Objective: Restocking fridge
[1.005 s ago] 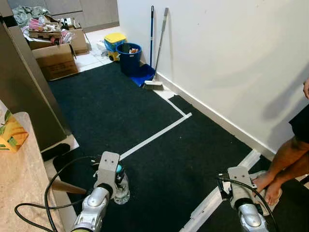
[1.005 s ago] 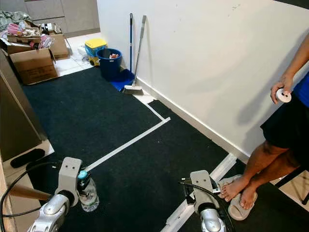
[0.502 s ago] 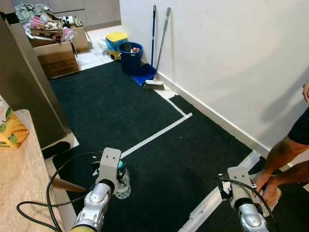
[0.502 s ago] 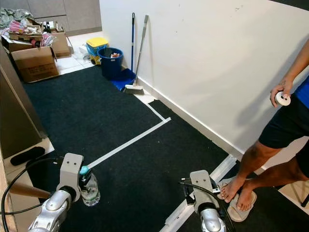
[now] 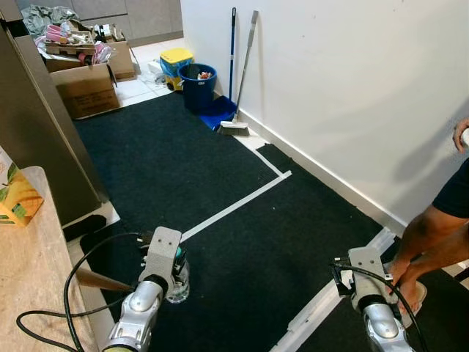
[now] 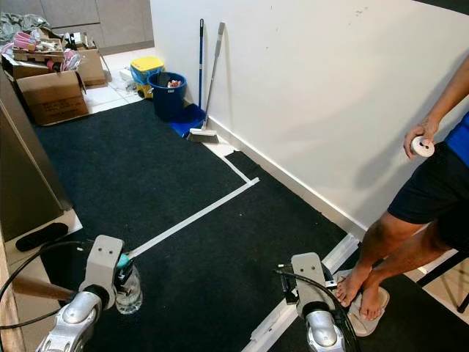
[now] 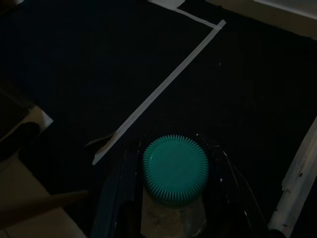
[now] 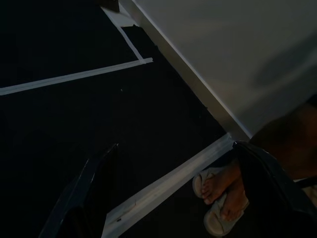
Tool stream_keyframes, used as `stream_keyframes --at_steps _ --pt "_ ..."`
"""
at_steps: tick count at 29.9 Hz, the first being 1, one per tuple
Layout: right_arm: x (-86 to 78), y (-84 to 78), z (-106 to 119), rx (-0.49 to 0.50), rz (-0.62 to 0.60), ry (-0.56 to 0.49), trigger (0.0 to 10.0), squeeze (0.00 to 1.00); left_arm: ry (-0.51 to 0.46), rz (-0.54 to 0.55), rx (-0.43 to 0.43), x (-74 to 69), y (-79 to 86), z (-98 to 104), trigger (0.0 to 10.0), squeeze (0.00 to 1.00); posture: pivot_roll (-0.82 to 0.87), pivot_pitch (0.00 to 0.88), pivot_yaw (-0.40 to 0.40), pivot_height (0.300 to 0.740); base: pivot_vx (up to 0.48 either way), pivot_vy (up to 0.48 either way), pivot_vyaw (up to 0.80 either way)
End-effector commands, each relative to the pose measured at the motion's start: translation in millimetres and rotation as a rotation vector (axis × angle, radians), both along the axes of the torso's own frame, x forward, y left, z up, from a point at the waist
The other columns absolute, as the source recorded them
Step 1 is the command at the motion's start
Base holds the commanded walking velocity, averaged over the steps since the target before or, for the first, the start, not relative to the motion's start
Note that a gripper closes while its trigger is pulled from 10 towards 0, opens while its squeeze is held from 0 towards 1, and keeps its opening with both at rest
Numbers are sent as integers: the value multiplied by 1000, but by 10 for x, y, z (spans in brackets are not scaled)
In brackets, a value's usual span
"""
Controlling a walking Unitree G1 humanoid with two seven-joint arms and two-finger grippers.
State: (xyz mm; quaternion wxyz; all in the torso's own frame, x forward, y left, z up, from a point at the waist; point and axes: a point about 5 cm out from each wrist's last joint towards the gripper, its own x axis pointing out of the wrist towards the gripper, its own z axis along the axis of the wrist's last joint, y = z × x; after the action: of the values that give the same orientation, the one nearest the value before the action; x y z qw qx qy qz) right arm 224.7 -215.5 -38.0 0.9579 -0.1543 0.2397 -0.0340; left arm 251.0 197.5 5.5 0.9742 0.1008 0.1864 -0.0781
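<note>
Left pincer [image 7: 173, 198] clamps a clear bottle [image 6: 129, 287]; right pincer [image 8: 173, 198] hangs wide and empty.

The bottle sits at seven o'clock in the head views, above the black carpet [image 5: 220, 169], its ribbed teal cap [image 7: 175, 168] round between the dark fingers [image 7: 111, 198]. Smooth transparent plastic below. White tape lines [image 5: 234, 207] cross the carpet. At four o'clock, a person's foot [image 6: 355, 282] rests in a pale slipper [image 6: 366, 312].

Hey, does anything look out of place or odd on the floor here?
Nothing is spilled or damaged. The odd bits: a person's bare feet in sandals stand close beside the right gripper, and a dark slipper lies loose by the counter's foot. The left gripper holds a teal-capped bottle.
</note>
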Motion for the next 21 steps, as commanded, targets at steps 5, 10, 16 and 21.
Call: stream_keyframes --at_steps 5,10,16,21 --pt "-105 -116 -43 -6 -40 25 10000 0 8 -17 13 -29 -36 -42 10000 0 27 0 -85 740 0 0 0" --pt "-94 -100 -42 -3 -34 26 10000 0 12 -14 18 -72 -22 -61 10000 0 38 0 -90 740 0 0 0" --pt "-47 -53 -24 1 -21 17 10000 0 10 -6 26 -86 34 -60 10000 0 42 0 -87 740 0 0 0" --pt "-52 -59 -24 0 -21 16 10000 0 11 -1 29 -92 40 -67 10000 0 40 0 -92 740 0 0 0"
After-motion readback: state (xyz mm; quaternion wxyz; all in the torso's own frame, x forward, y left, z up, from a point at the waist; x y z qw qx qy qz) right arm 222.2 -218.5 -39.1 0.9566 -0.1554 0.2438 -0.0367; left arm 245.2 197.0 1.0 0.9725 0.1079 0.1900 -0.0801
